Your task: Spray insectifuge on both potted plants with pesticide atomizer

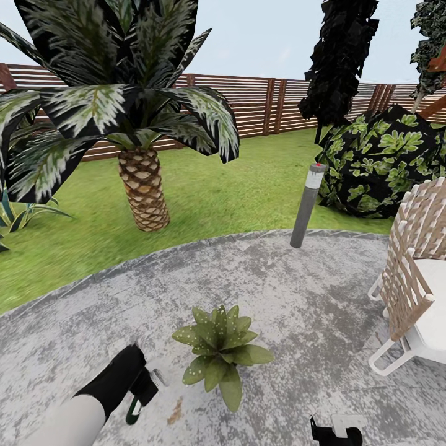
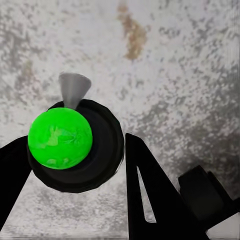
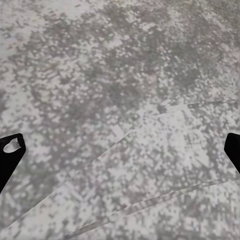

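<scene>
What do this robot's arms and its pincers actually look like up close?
The left arm is a smooth pale grey-white tube ending in a black wrist and a black left gripper. Its fingers are flat, matte black, tapering blades; one has a narrow slot. The right gripper has similar black fingertips, one pierced by a small hole.

Mottled rough stone patio (image 1: 297, 291)

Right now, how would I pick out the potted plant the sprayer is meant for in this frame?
Start at the round grey paved patio, in front of the scaly-trunked palm. Near the patio's front stands the potted plant, right of the left gripper. It is a low rosette of pointed, pale-speckled leaves, far smaller than the palm.
</scene>
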